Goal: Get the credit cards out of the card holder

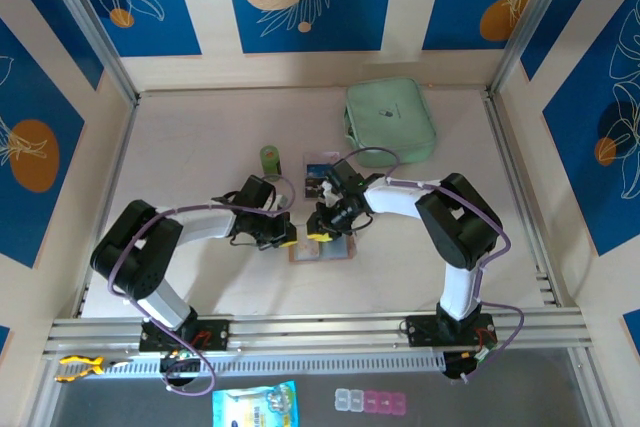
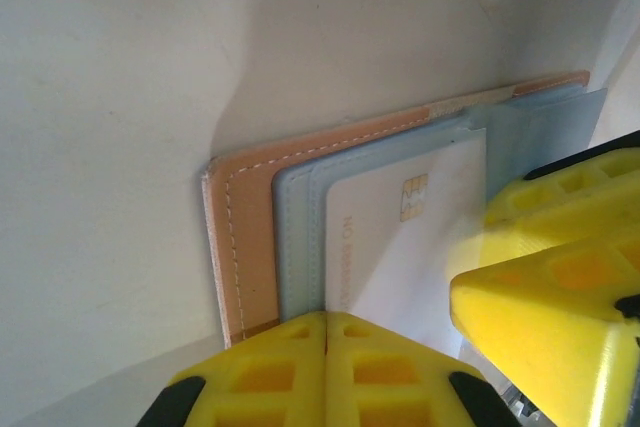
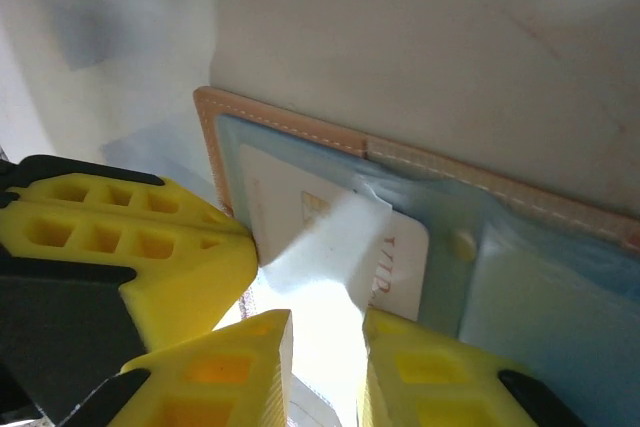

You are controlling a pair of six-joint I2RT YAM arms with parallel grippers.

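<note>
Pale tabletop (image 1: 200, 147): card holder (image 2: 250, 197) lies open; left hand (image 2: 326, 332) clenched, right hand (image 3: 325, 322) part open over the card holder.

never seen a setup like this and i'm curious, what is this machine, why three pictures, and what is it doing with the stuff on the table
These are two robot arms bolted at the near edge of a pale table, each ending in a two-finger gripper with yellow fingertips. One picture comes from a fixed camera above and behind the arms; the other two come from small cameras on each wrist, so you see the fingers close up.

On the table lie an open tan-pink leather card holder with grey-clear pockets, a mint-green zip pouch, a small green object and a printed card.

The left gripper is shut and presses down on the holder's edge. The right gripper has its fingers part open at a white card, not gripping it. Another white card with a gold chip sits in a pocket.
</note>
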